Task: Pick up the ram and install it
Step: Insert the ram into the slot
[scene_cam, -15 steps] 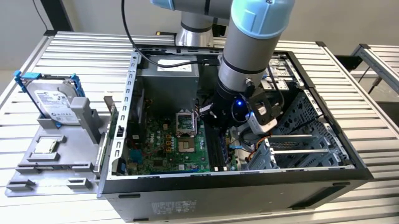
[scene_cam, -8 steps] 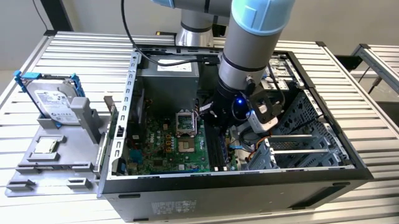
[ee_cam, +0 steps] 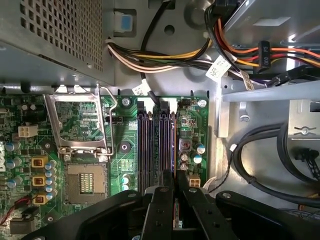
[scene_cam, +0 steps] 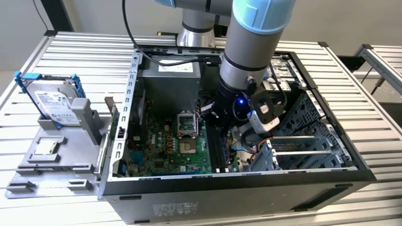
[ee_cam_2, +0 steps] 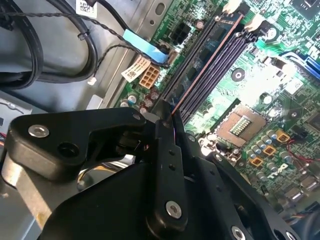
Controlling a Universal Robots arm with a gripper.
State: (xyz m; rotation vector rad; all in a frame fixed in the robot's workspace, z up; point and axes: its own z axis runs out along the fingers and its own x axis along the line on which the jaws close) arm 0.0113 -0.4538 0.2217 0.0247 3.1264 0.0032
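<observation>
The ram (ee_cam_2: 210,52) stands on edge in one of the black slots (ee_cam: 150,145) of the motherboard (scene_cam: 166,146), its thin top edge running the length of the slot; in the first wrist view (ee_cam: 173,150) it is the slim strip rising from between the jaws toward the white latches at the slot ends. The gripper (ee_cam: 174,192) is down inside the case (scene_cam: 251,183), directly over the slots, and its jaws are closed on the middle of the ram, the two black fingers (ee_cam_2: 167,150) pressed flat against either side of it. In the exterior view the gripper (scene_cam: 229,123) hangs over the slots' strip of the motherboard, toward the case's drive cage (scene_cam: 308,136). Beside the slots lies the open processor socket (ee_cam: 87,182) with its metal frame (ee_cam: 77,122) lifted. A bundle of coloured cables (ee_cam: 165,60) crosses above the board. Outside the case, near the tabletop's (scene_cam: 75,47) edge at the exterior view's left, a grey holder (scene_cam: 53,165) carries a silver hard drive (scene_cam: 53,103) in a blue frame, standing upright, and a small square chip (scene_cam: 48,147) lying flat
</observation>
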